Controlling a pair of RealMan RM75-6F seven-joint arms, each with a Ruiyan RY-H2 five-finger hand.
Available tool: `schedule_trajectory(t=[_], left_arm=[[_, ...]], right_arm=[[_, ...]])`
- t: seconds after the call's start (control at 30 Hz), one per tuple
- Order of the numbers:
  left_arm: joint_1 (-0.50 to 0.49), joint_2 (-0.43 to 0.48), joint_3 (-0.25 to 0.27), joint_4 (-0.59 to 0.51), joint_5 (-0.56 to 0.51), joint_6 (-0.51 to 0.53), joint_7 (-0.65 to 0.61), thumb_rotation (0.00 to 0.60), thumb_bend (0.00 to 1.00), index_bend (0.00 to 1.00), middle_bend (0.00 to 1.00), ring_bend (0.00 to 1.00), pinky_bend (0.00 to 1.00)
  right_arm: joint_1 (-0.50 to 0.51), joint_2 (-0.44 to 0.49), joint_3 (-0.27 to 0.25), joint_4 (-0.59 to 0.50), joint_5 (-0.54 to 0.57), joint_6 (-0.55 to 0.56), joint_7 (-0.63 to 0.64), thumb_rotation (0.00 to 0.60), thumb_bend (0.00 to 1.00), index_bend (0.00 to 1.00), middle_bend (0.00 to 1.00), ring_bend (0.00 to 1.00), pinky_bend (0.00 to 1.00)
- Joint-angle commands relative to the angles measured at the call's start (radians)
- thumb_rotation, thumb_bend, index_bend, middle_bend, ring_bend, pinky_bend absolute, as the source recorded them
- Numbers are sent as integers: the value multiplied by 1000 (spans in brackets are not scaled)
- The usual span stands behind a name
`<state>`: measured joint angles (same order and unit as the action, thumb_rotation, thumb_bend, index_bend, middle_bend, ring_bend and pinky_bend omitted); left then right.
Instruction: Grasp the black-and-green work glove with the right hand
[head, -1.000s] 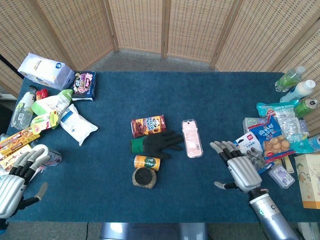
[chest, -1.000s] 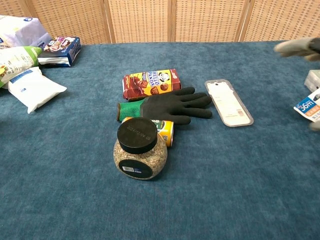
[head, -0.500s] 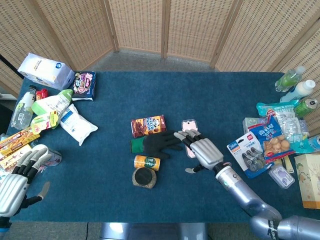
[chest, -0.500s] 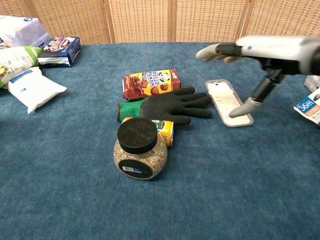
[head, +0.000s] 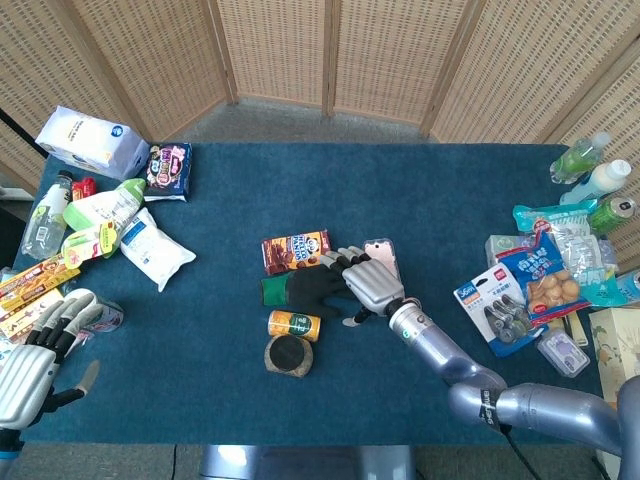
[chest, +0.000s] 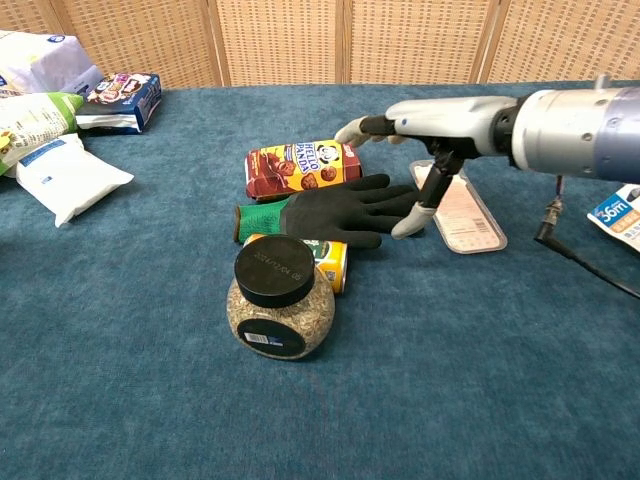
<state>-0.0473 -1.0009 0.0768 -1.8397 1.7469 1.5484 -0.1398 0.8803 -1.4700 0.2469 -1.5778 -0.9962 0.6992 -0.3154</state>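
The black work glove (head: 308, 288) with a green cuff lies flat mid-table, fingers pointing right; the chest view shows the glove (chest: 330, 213) below a red snack box. My right hand (head: 367, 283) hovers open over the glove's fingertips, fingers stretched out to the left. In the chest view the right hand (chest: 425, 125) is above the glove and its thumb hangs down by the glove's fingertips. Whether it touches the glove I cannot tell. My left hand (head: 32, 363) hovers open at the table's near left corner, holding nothing.
A red Hello Panda box (head: 295, 250), a yellow can (head: 293, 325) and a black-lidded jar (chest: 280, 299) crowd the glove. A pink flat package (chest: 457, 205) lies just right of it. Snack bags and bottles (head: 555, 270) fill the right edge, and packets (head: 105, 215) the left.
My right hand has swept left from the table's right side, past the pink package, and now hangs over the glove's fingers. The left hand has stayed put.
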Motion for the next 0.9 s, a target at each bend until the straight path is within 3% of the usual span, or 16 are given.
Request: schedule_trajectory(t=[0.03, 0.2, 0.43, 0.6, 0.9], left_arm=[[2, 1, 1, 3, -3, 4, -5, 600, 513, 78, 0, 0, 0], [7, 1, 2, 14, -11, 11, -23, 600, 516, 72, 0, 0, 0], [16, 2, 7, 27, -8, 25, -42, 600, 515, 37, 0, 0, 0], [19, 1, 9, 38, -13, 30, -61, 600, 514, 8, 0, 0, 0], [19, -1, 11, 54, -12, 30, -84, 600, 514, 0, 0, 0, 0]], right_arm=[[24, -17, -15, 19, 20, -9, -19, 600, 99, 0, 0, 0, 0], [58, -33, -45, 32, 38, -20, -53, 600, 99, 0, 25, 0, 0], [107, -68, -64, 65, 67, -27, -80, 600, 100, 0, 177, 0, 49], [131, -82, -69, 88, 77, -26, -85, 600, 99, 55, 276, 20, 145], [188, -120, -81, 128, 125, -48, -107, 600, 98, 70, 290, 45, 174]])
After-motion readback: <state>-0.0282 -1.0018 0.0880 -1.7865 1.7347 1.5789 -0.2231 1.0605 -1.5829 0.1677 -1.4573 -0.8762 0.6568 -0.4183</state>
